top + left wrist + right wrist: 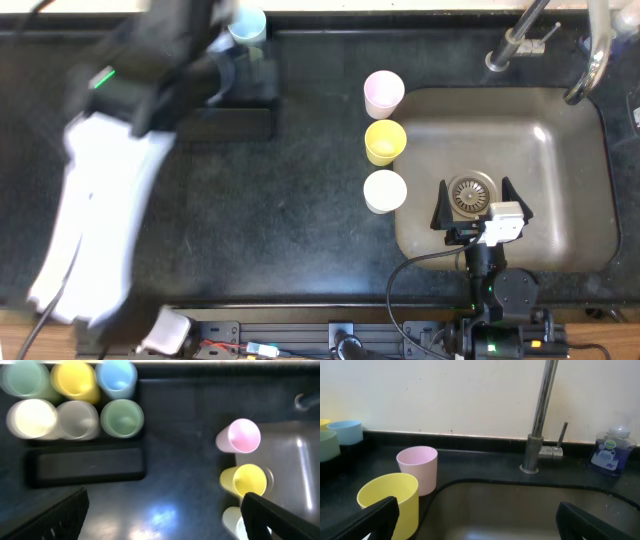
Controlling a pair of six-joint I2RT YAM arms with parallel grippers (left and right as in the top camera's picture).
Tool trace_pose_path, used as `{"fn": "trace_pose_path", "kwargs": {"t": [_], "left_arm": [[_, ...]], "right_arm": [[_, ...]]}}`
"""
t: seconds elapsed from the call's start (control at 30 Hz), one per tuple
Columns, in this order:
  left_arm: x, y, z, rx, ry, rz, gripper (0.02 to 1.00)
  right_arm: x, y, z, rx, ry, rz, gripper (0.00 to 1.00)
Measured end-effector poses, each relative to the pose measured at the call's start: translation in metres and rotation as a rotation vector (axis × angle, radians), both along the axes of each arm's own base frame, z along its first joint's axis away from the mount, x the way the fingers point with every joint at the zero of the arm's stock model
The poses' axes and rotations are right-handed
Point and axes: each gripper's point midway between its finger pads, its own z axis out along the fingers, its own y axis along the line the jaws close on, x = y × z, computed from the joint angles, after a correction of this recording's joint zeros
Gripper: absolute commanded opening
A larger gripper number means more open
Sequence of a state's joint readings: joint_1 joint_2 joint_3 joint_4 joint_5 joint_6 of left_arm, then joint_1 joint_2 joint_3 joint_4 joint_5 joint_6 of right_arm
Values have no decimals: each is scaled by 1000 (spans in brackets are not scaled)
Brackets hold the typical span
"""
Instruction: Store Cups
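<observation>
Three cups stand in a line on the dark counter beside the sink's left rim: a pink cup (pixel 383 92) (pixel 239 436) (pixel 417 472), a yellow cup (pixel 385 141) (pixel 245 480) (pixel 390 497) and a white cup (pixel 384 190) (pixel 232 520). At the back left a black rack (pixel 85 465) holds several cups, among them a blue cup (pixel 248 25) (pixel 117 377) and a green cup (pixel 122 417). Its front row is bare. My left gripper (pixel 250 78) (pixel 165 525) hangs open high above the counter between the rack and the three cups, holding nothing. My right gripper (pixel 472 205) (pixel 480 525) is open over the sink basin near the drain.
The steel sink (pixel 560 130) fills the right side, with a faucet (pixel 520 40) (pixel 540 420) behind it and a blue soap bottle (pixel 612 450) at the back right. A wall runs along the counter's far edge. Bare counter (pixel 300 220) lies between the rack and the cups.
</observation>
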State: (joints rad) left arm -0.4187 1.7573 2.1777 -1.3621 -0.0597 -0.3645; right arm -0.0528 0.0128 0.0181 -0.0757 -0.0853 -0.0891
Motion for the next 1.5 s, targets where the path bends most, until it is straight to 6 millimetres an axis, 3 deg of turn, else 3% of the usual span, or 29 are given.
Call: {"fn": "trace_pose_path", "kwargs": {"t": [0.27, 0.37, 0.5, 0.6, 0.8, 1.17, 1.23, 1.3, 1.43, 1.47, 1.5], "left_arm": [[55, -106, -105, 50, 186, -20, 1000], [67, -129, -145, 59, 228, -10, 1000], [77, -139, -182, 69, 265, 12, 1000], [86, -144, -196, 61, 260, 21, 1000], [101, -154, -201, 22, 217, 32, 1000], [92, -162, -213, 11, 264, 26, 989], [87, -165, -222, 20, 289, 28, 915], [83, -169, -232, 26, 312, 29, 739], [78, -174, -244, 32, 334, 27, 152], [78, -175, -245, 31, 337, 26, 62], [78, -175, -246, 30, 337, 26, 36]], "right_arm": [[0, 0, 0, 0, 0, 0, 998], [0, 0, 0, 0, 0, 0, 998], [0, 0, 0, 1, 0, 0, 998], [0, 0, 0, 0, 0, 0, 998], [0, 0, 0, 0, 0, 0, 998], [0, 0, 0, 0, 0, 0, 998], [0, 0, 0, 0, 0, 1, 998], [0, 0, 0, 1, 0, 0, 1000], [0, 0, 0, 0, 0, 0, 998], [0, 0, 0, 0, 0, 0, 998], [0, 0, 0, 1, 0, 0, 998]]}}
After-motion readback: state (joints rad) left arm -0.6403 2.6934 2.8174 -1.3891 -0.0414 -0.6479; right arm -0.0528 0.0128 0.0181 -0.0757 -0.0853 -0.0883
